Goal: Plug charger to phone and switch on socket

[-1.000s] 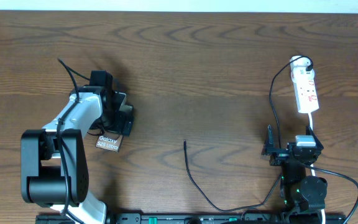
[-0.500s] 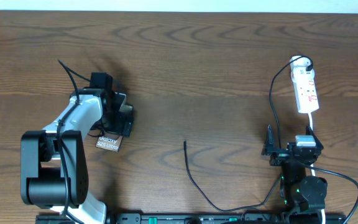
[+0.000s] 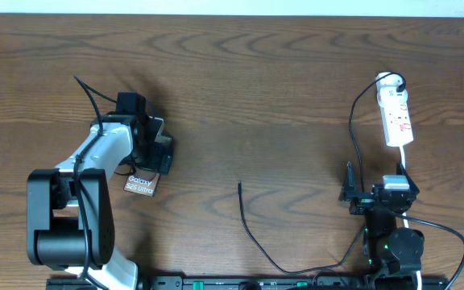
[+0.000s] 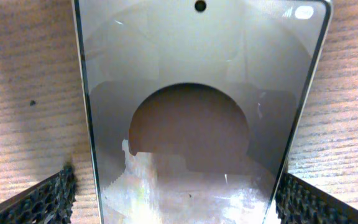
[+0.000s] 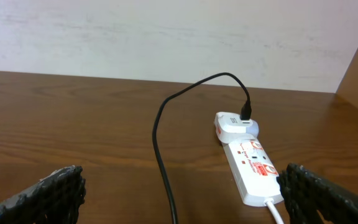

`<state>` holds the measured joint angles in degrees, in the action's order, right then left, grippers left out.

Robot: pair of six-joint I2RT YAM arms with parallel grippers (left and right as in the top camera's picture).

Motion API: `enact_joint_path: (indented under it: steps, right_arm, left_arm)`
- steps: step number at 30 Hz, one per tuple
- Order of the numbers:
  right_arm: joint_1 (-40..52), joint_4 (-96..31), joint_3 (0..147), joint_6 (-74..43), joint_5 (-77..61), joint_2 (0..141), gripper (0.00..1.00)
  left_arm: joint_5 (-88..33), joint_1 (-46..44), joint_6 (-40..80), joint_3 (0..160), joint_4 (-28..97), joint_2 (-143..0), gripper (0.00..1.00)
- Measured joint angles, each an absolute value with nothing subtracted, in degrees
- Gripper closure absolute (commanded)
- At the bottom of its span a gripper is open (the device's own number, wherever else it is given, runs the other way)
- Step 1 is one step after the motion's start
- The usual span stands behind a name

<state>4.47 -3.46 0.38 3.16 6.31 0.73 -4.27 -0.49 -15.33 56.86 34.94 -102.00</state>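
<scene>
Phone (image 4: 197,124) lies between fingers (image 4: 45,200) of wide-open left gripper (image 4: 182,200); right gripper (image 5: 185,193), equally wide, faces charger (image 5: 157,137) and socket (image 5: 250,163).

Wide open table (image 3: 280,80) through the middle and along the far edge, just the charger (image 3: 241,201) trailing near the front edge, socket (image 3: 396,117) hugging the right edge.

Last second: scene all but frozen.
One possible shift only: the left gripper (image 3: 158,151), low over the phone (image 3: 141,185), looks to have crept a hair toward the far edge of the table (image 3: 280,80) in the overhead view. It is too slight to call for certain. No other movement shows from above.
</scene>
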Motion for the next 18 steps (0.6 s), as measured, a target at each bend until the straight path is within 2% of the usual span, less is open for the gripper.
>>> enact_joint_path:
  steps: [18]
  right_arm:
    - [4.47,-3.46,0.38,3.16,6.31,0.73,0.01]
  left_arm:
    - [-4.27,-0.49,-18.68,56.86,35.99,-102.00,0.02]
